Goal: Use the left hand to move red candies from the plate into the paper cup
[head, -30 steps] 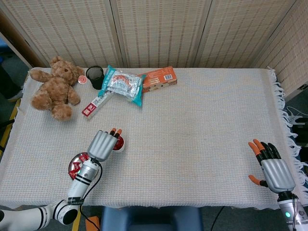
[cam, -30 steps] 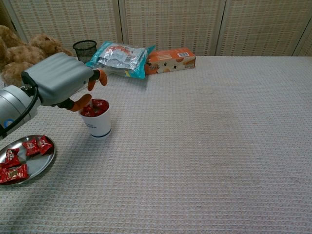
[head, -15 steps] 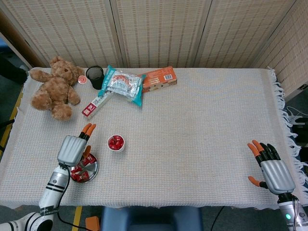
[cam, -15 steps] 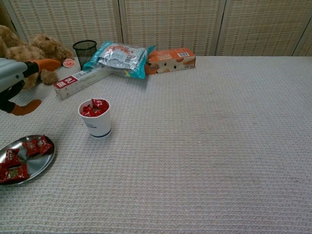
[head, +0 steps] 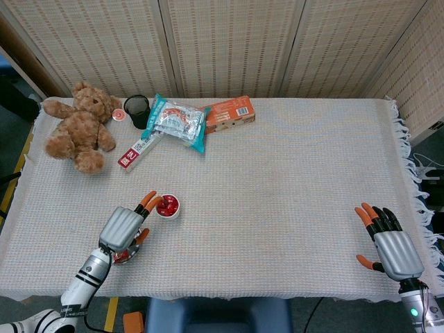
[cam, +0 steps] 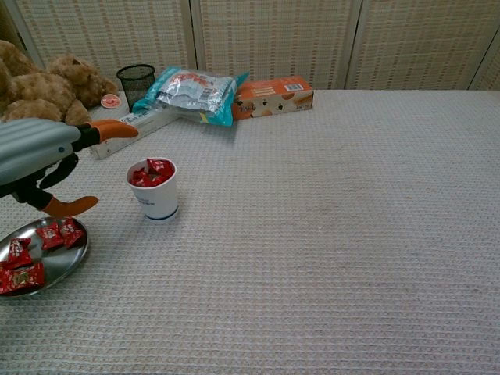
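Left hand (cam: 43,152) hovered open and empty, fingers spread, over the plate (cam: 62,266) at lower left, red candies (cam: 39,242) lying on it beside the part-filled paper cup (cam: 155,195); best to move right, bring the fingers around the cup, grasp it.

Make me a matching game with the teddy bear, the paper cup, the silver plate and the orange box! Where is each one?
Things:
1. teddy bear
2. paper cup
3. plate
4. orange box

Places:
A. under the left hand
B. far left corner of the table
C. at the back, beside the foil bag
D. just right of the plate, full of red candies

Pairs: 1-B, 2-D, 3-A, 4-C
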{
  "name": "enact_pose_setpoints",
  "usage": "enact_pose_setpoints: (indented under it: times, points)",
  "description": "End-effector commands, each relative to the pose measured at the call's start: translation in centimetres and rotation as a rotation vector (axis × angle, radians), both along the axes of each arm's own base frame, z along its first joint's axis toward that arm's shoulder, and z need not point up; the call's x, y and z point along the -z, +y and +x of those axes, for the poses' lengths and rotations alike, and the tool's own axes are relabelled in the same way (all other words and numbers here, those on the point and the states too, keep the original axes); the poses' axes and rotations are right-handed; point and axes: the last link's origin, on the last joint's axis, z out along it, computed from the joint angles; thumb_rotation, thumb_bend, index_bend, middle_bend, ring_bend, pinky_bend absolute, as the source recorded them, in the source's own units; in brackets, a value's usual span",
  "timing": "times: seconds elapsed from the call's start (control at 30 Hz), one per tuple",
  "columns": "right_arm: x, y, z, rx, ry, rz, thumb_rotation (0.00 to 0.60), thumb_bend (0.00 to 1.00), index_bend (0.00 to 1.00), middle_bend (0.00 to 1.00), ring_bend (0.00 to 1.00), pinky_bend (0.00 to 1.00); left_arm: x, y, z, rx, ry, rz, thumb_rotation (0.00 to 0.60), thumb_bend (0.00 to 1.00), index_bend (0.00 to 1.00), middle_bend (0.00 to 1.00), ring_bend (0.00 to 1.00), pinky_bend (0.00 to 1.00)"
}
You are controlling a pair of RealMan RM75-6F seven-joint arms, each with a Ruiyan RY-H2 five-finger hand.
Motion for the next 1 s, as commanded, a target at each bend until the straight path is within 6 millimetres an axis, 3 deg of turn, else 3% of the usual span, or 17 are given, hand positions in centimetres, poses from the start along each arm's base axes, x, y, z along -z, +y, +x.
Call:
enact_pose_setpoints:
  times: [0.03, 0.3, 0.63, 0.83, 1.0]
  points:
    - [0.0, 0.0, 0.0, 0.001, 0.001, -0.001, 0.6, 0.09, 0.0, 0.0, 0.0, 0.0, 0.8, 1.1, 1.2, 0.025, -0.017, -0.022, 0.6, 0.37, 0.0, 0.0, 0.76, 1.0]
    - [0.2, -0.1, -0.1, 0.007, 0.006, 0.008, 0.6, 0.09, 0.0, 0.0, 0.0, 0.0, 2.0, 2.5, 2.2, 0.036, 0.126, -0.122, 0.6, 0.37, 0.0, 0.0, 0.75, 1.0]
    - [0.1, -0.2, -0.2, 0.015, 0.008, 0.005, 0.6, 0.09, 0.0, 0.0, 0.0, 0.0, 2.4, 4.2, 2.8, 0.019, 0.181, -0.108, 0.6, 0.37, 0.0, 0.0, 0.75, 1.0]
    - [0.1, -0.3, -0.3, 0.018, 0.009, 0.003, 0.6, 0.09, 0.0, 0.0, 0.0, 0.0, 2.6, 4.6, 2.4, 0.005, 0.203, -0.103, 0.6, 0.37, 0.0, 0.1, 0.75, 1.0]
    - [0.1, -0.3, -0.3, 0.019, 0.009, 0.001, 0.6, 0.09, 0.0, 0.0, 0.0, 0.0, 2.6, 4.7, 2.3, 0.0, 0.215, -0.095, 0.6, 0.37, 0.11, 0.19, 0.75, 1.0]
